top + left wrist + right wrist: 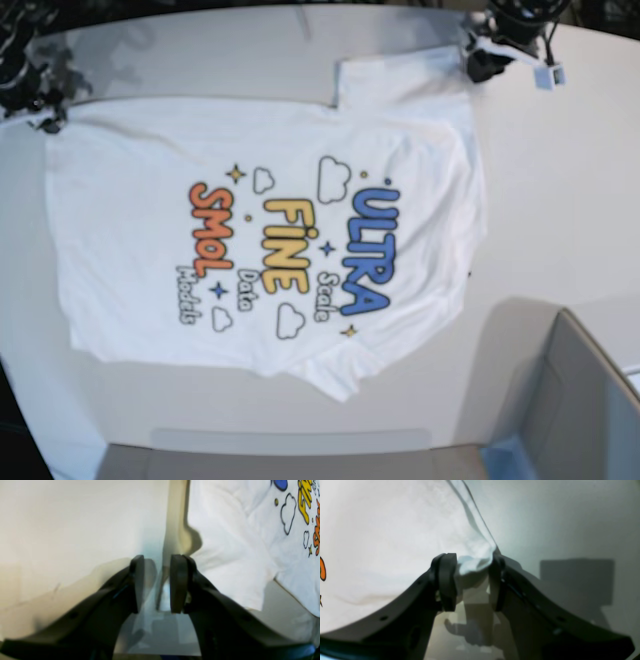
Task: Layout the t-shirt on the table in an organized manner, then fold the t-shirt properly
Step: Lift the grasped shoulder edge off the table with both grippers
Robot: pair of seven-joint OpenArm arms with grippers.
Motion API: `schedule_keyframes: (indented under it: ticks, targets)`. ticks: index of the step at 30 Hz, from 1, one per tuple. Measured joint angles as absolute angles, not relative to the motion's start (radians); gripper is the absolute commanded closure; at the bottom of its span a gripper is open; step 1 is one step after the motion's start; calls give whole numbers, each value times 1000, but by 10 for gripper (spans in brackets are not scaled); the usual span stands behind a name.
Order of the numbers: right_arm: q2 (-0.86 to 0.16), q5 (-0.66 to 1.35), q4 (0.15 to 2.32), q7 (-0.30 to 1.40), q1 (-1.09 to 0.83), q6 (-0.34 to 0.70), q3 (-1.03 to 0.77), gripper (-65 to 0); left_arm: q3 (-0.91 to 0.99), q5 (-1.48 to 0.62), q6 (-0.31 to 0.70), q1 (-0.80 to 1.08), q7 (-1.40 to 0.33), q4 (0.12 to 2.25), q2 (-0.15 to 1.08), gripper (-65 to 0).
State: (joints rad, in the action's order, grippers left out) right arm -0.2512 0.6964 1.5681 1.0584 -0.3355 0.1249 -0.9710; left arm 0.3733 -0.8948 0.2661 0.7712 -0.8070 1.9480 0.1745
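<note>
Both arms reach in from the far edge of the table [560,180], one at each far corner, and only their ends show in the base view. The right gripper [472,580] sits at the far left corner over the hem end of the t-shirt [260,230]; its wrist view shows a bunched edge of white cloth between the two pads, which stand apart around it, so it is not yet pinching the shirt. The left gripper [157,582] hangs at the far right, by the sleeve. Its wrist view shows the pads a little apart with bare table between them and the sleeve edge lying just beside the right pad (nothing visibly caught in the gap).

The shirt lies spread print-up across the middle of the table, collar end toward the right edge, hem toward the left. Only the base view shows the whole print and a grey box [580,410] at the near right corner; the wrist views alone show the pads.
</note>
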Motion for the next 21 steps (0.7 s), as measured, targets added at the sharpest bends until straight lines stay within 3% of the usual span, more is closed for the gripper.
schedule_keyframes:
  ticks: [15, 21]
  targets:
    - [-252, 696, 1568, 1061, -336, 125, -971, -216, 361, -898, 271, 790, -807, 1958, 167, -172]
    - [-252, 696, 1568, 1061, -336, 125, -971, -216, 272, -911, 279, 788, -776, 1877, 175, -171]
